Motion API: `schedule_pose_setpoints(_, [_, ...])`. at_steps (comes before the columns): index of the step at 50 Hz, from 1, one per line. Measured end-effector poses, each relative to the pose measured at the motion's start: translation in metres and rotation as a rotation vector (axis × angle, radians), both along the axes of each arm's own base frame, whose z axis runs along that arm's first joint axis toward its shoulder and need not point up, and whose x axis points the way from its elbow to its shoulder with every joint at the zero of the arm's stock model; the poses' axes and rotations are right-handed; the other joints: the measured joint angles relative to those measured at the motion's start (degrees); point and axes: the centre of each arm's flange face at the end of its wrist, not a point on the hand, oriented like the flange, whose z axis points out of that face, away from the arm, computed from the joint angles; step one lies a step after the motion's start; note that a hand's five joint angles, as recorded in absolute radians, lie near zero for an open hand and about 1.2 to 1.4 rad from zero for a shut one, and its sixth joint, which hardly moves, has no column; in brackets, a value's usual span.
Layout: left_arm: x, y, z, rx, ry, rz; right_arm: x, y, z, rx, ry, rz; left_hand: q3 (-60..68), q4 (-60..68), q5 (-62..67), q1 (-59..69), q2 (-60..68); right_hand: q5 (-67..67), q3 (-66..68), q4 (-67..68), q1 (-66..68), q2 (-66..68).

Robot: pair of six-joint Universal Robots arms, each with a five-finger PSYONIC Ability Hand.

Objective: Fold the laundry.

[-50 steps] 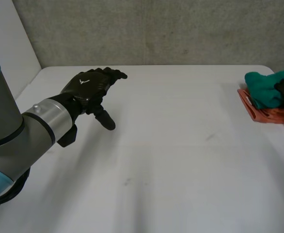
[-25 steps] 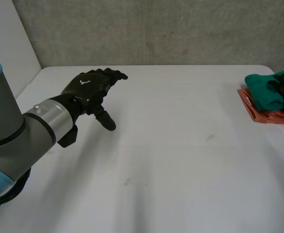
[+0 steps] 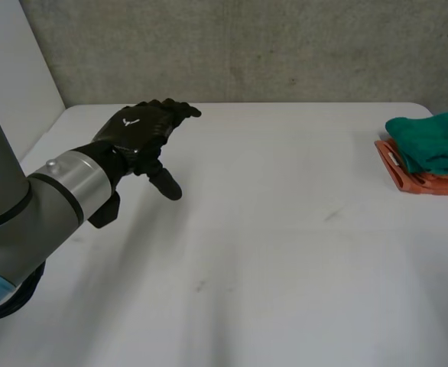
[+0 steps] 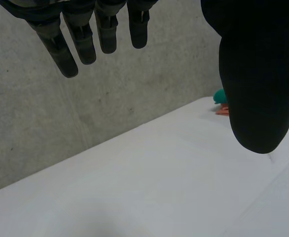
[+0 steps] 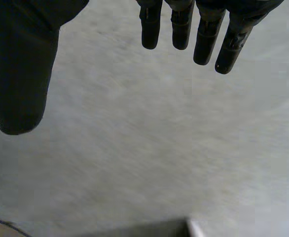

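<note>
Head view: the left hand point(image 3: 142, 131) hovers slack and empty over the table's point(image 3: 285, 252) far left. At the right edge a folded green cloth point(image 3: 430, 144) lies on an orange cloth point(image 3: 426, 183), probably stacked aside as done. The right hand point(image 5: 21, 69) is likewise released, empty.

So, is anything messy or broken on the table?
No, nothing stands out. The green cloth lies folded on top of the orange cloth, a tidy pile near the right edge of the table. The left hand hangs open above the table's left side, holding nothing. Nothing looks spilled or torn.
</note>
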Motion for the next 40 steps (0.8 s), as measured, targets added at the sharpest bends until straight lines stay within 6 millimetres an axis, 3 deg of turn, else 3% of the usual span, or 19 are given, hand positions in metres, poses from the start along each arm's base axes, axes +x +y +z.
schedule_pose_setpoints(2, [0.0,0.001,0.003,-0.008,0.004,0.0,0.008,0.005,0.019,-0.042,0.022,-0.028,0.0,0.0,0.0,0.0,0.0,0.0,0.0,0.0,0.0,0.0])
schedule_pose_setpoints(5, [0.001,0.002,0.008,-0.023,0.011,0.001,0.037,0.016,0.049,-0.119,0.022,-0.01,0.0,0.0,0.0,0.0,0.0,0.0,0.0,0.0,0.0,0.0])
schedule_pose_setpoints(8, [0.003,0.004,0.014,-0.041,0.019,0.003,0.089,0.034,0.075,-0.196,-0.052,0.101,0.0,0.0,0.0,0.0,0.0,0.0,0.0,0.0,0.0,0.0])
schedule_pose_setpoints(9, [0.003,0.004,0.016,-0.044,0.021,0.003,0.096,0.037,0.077,-0.202,-0.066,0.118,0.0,0.0,0.0,0.0,0.0,0.0,0.0,0.0,0.0,0.0])
schedule_pose_setpoints(10, [0.004,0.005,0.018,-0.052,0.025,0.005,0.121,0.048,0.084,-0.219,-0.122,0.185,0.0,0.0,0.0,0.0,0.0,0.0,0.0,0.0,0.0,0.0])
schedule_pose_setpoints(11, [0.004,0.005,0.02,-0.057,0.027,0.007,0.128,0.052,0.085,-0.223,-0.142,0.207,0.0,0.0,0.0,0.0,0.0,0.0,0.0,0.0,0.0,0.0])
schedule_pose_setpoints(15, [0.008,0.005,0.029,-0.083,0.039,0.021,0.187,0.1,0.096,-0.215,-0.334,0.407,0.0,0.0,0.0,0.0,0.0,0.0,0.0,0.0,0.0,0.0])
schedule_pose_setpoints(17, [0.01,0.005,0.031,-0.088,0.041,0.025,0.194,0.109,0.096,-0.206,-0.364,0.436,0.0,0.0,0.0,0.0,0.0,0.0,0.0,0.0,0.0,0.0])
schedule_pose_setpoints(18, [0.012,0.005,0.034,-0.097,0.046,0.034,0.213,0.135,0.092,-0.165,-0.441,0.512,0.0,0.0,0.0,0.0,0.0,0.0,0.0,0.0,0.0,0.0])
schedule_pose_setpoints(22, [0.016,0.003,0.037,-0.105,0.05,0.048,0.234,0.17,0.073,-0.073,-0.514,0.586,0.0,0.0,0.0,0.0,0.0,0.0,0.0,0.0,0.0,0.0])
schedule_pose_setpoints(24, [0.018,0.002,0.038,-0.103,0.052,0.061,0.248,0.196,0.052,0.013,-0.54,0.629,0.0,0.0,0.0,0.0,0.0,0.0,0.0,0.0,0.0,0.0])
schedule_pose_setpoints(28, [0.021,0.0,0.035,-0.094,0.052,0.084,0.265,0.228,0.023,0.116,-0.544,0.676,0.0,0.0,0.0,0.0,0.0,0.0,0.0,0.0,0.0,0.0])
schedule_pose_setpoints(33, [0.025,-0.002,0.032,-0.083,0.047,0.112,0.274,0.247,0.0,0.172,-0.535,0.7,0.0,0.0,0.0,0.0,0.0,0.0,0.0,0.0,0.0,0.0])
schedule_pose_setpoints(40, [0.028,-0.004,0.03,-0.08,0.042,0.144,0.275,0.249,-0.01,0.175,-0.534,0.697,0.0,0.0,0.0,0.0,0.0,0.0,0.0,0.0,0.0,0.0])
